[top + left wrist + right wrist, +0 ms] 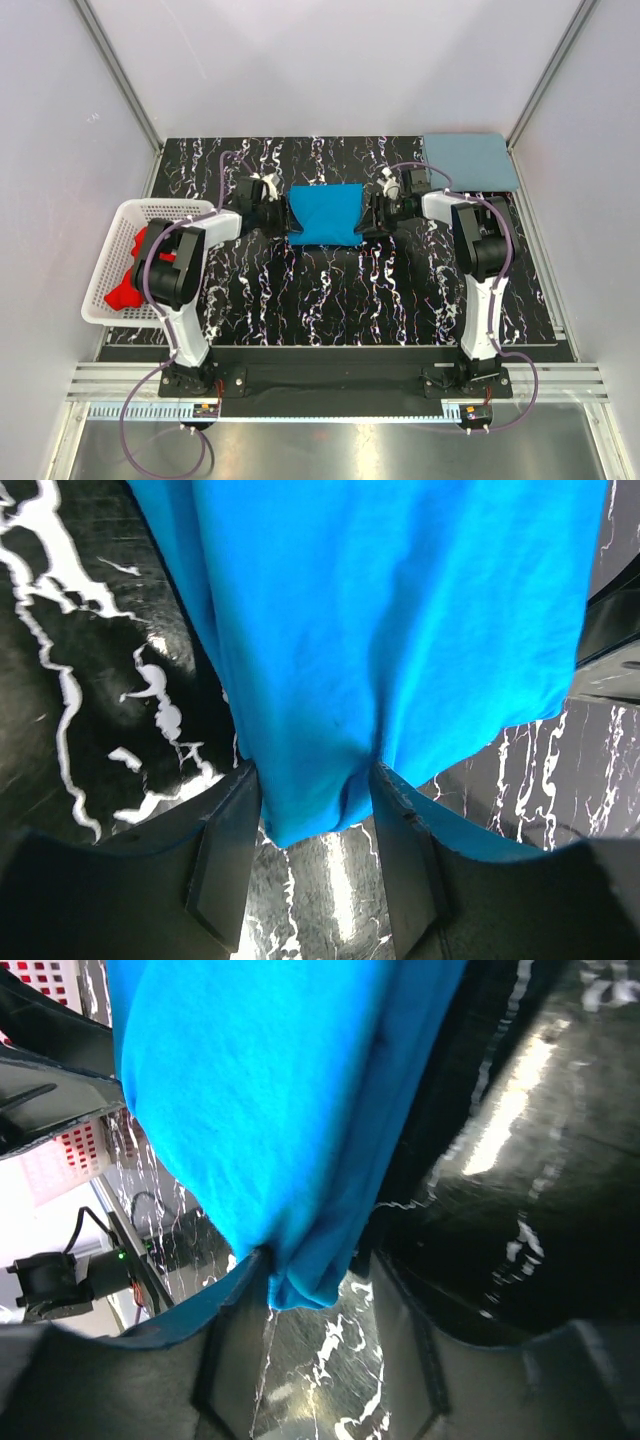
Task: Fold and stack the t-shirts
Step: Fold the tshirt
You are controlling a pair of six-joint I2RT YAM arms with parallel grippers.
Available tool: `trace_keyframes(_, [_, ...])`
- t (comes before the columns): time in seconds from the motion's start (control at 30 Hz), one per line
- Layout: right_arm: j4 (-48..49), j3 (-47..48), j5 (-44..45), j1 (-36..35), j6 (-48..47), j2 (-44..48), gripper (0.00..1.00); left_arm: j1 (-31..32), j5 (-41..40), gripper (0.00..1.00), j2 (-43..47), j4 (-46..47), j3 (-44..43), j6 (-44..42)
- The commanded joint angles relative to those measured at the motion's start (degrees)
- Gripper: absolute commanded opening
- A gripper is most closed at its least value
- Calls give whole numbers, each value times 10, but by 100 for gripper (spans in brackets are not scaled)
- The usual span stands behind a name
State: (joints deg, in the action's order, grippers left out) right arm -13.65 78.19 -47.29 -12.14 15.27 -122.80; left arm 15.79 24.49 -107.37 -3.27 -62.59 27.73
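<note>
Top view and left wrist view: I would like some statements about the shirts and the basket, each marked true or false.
1. The blue shirt lies between the left gripper and the right gripper. True.
2. The basket stands at the right side of the table. False: it stands at the left side.
3. Red cloth lies in the basket. True.
4. The grey-blue shirt lies on top of the blue shirt. False: it lies apart, folded flat at the far right corner.
5. In the left wrist view, blue cloth passes between the left gripper's fingers. True.
</note>
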Motion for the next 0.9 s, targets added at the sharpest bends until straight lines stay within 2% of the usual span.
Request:
trace_keyframes(0.0, [33,-4,-16,-11,-6,17,50,0,-23,52,37,31,18,-11])
trace_keyframes(0.13, [33,-24,8,-18,-5,34,49,1,-27,53,68,31,33,-17])
trace_keyframes(0.23, [27,-32,25,-18,-1,48,48,1,-52,54,88,-5,31,-21])
trace_keyframes(0.33, [12,-35,47,-18,6,69,53,1,-81,53,106,-36,35,-15])
trace_keyframes(0.53, [12,-73,62,-18,12,126,57,0,-61,53,139,12,91,5])
trace_keyframes(0.73, [11,-82,45,-41,-10,115,48,0,-30,50,105,63,113,22])
trace_keyframes(0.87, [4,-75,53,-47,-19,98,45,0,-29,50,98,70,113,17])
